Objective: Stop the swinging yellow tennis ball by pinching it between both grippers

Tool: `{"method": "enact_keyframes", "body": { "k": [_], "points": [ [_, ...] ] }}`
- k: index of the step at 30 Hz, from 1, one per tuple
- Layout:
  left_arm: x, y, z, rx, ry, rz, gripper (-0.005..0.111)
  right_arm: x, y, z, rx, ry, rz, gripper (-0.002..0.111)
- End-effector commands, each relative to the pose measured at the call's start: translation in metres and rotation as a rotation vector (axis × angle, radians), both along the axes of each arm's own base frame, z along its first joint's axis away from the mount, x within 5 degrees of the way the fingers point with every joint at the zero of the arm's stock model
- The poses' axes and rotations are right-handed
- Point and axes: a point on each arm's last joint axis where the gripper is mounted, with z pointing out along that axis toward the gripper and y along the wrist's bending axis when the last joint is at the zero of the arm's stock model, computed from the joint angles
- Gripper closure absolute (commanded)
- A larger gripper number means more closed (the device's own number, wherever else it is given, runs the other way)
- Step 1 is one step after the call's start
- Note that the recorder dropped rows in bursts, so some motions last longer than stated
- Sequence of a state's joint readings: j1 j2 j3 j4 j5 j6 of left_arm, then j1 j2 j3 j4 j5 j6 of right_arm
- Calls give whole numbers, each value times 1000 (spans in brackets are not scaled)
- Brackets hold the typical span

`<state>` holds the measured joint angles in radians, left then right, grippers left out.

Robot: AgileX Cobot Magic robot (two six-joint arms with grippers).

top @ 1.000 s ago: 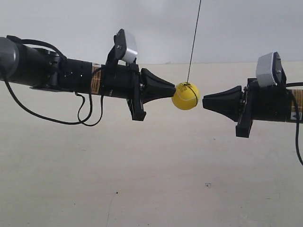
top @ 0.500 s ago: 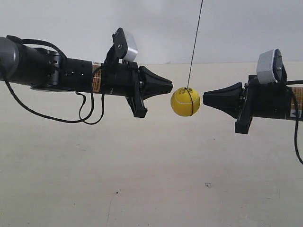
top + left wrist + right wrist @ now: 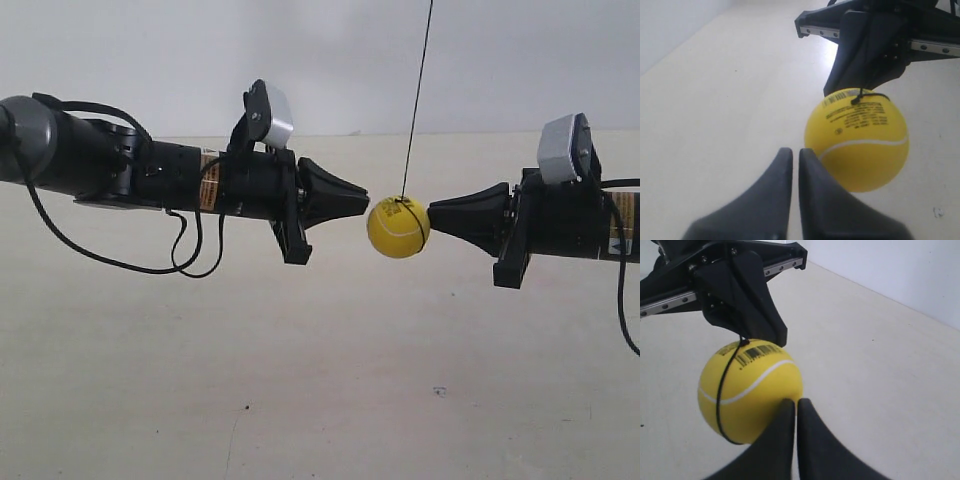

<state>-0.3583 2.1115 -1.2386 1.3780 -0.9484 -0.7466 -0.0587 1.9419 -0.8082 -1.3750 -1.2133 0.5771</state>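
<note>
The yellow tennis ball (image 3: 398, 227) hangs on a thin dark string (image 3: 418, 100) between two black pointed grippers. In the exterior view the left gripper (image 3: 366, 203) comes from the left, its tip just beside the ball's upper edge. From the right, the right gripper (image 3: 431, 218) has its tip against the ball. The left wrist view shows the ball (image 3: 857, 142) off to one side of the shut left gripper (image 3: 791, 150). Seen from the right wrist, the shut right gripper (image 3: 794, 401) presses on the ball (image 3: 747, 390). Neither gripper holds anything.
A pale tabletop (image 3: 320, 400) lies well below the arms, with a white wall (image 3: 320, 60) behind. A loose black cable (image 3: 185, 255) droops under the left arm. Each wrist carries a grey-white camera box (image 3: 272, 115).
The ball has swung away from the left gripper's tip, sinking a little, onto the right gripper's tip. The left arm has dropped slightly. The right arm has barely moved.
</note>
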Motion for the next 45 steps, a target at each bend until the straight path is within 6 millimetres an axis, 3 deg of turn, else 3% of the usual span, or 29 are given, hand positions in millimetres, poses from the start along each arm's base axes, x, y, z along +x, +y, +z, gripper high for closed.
{"method": "enact_keyframes", "body": {
  "k": [1,17,45],
  "points": [
    [-2,-2,0,-22,3,-23,102,2,0,3,6,-16,1,108],
    [-13,-18,-4,16,-6,-82,102,2,0,3,7,-14,0,108],
    [-10,-17,-7,48,-14,-52,102,2,0,3,7,-10,1,108]
  ]
}}
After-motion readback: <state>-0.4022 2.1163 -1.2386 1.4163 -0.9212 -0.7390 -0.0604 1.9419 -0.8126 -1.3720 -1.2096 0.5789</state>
